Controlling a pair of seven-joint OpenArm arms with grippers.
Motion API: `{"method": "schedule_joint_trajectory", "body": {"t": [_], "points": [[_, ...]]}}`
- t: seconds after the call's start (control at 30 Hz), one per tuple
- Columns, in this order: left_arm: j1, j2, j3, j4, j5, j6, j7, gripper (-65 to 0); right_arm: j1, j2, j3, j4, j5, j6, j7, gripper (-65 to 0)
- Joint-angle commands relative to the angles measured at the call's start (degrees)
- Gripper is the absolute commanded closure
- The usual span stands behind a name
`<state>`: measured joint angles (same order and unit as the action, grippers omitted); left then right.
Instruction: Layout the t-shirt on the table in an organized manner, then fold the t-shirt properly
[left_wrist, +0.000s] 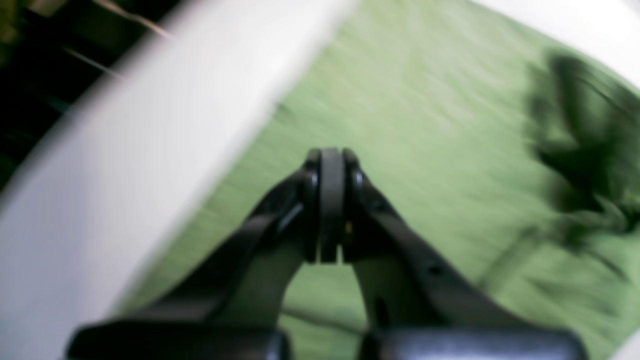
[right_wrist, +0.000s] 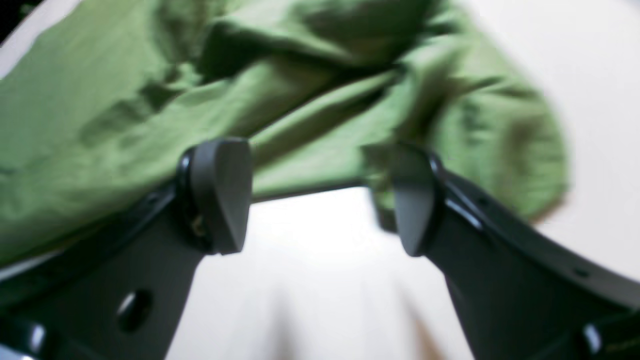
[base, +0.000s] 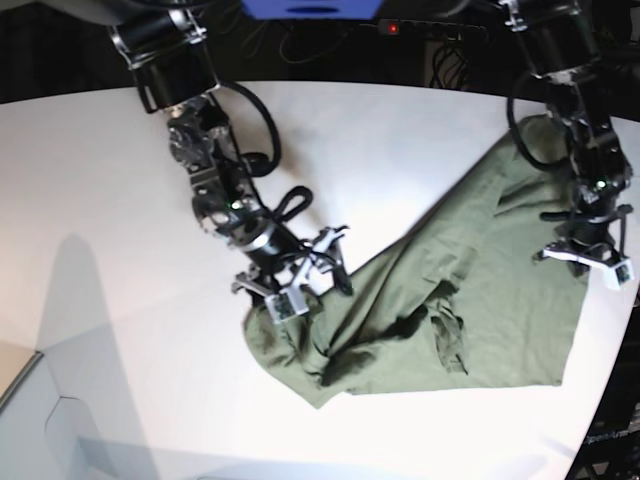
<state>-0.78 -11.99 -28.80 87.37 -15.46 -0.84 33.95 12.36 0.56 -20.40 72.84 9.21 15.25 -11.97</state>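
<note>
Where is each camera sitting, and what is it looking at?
Left wrist: on the left arm, looking past the shut left gripper onto the t-shirt near the table edge.
Right wrist: on the right arm, looking between the open right gripper at bunched t-shirt.
Base: high above, facing down on both arms, t-shirt and table.
Shared: all three show the green t-shirt on the white table.

Motion blur is smearing both wrist views, leaving the t-shirt (left_wrist: 425, 130) without readable weave or seams; the right gripper (right_wrist: 320, 200) is hiding part of the hem, and the table (base: 90, 200) is running off the left edge of the base view.
</note>
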Motion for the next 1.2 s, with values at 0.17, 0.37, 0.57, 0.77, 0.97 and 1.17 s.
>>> {"method": "schedule_joint_trajectory", "body": {"t": [0.17, 0.37, 0.57, 0.77, 0.97, 1.17], "points": [[1.5, 0.5, -0.3, -2.8, 0.2, 0.4, -1.5, -0.2, 4.7, -4.4, -0.2, -4.1, 0.4, 0.3, 2.2, -43.9], [2.8, 0.3, -0.7, -10.3, 0.6, 0.4, -1.6, -0.2, 7.4, -5.8, -0.2, -10.6, 0.4, 0.3, 2.5, -43.9], [3.5, -2.0, -0.7, -18.2, 0.6, 0.4, -8.1, -0.2, 8.9, -6.8, -0.3, -10.7, 0.3, 0.3, 2.6, -43.9], [5.4, -4.6, -0.7, -19.1, 0.0, 0.4, -10.7, -0.2, 12.8, -8.1, -0.3, -14.3, 0.1, 0.3, 2.7, -43.9], [6.4, -4.6, -0.7, -16.5, 0.0, 0.4, -10.5, -0.2, 18.6, -9.6, -0.3, -25.8, 0.1, 0.3, 7.8, -43.8], [7.9, -4.5, -0.7, -13.9, 0.0, 0.4, -10.5, -0.2, 22.8, -9.6, -0.3, -36.7, 0.1, 0.3, 16.3, -43.7]]}}
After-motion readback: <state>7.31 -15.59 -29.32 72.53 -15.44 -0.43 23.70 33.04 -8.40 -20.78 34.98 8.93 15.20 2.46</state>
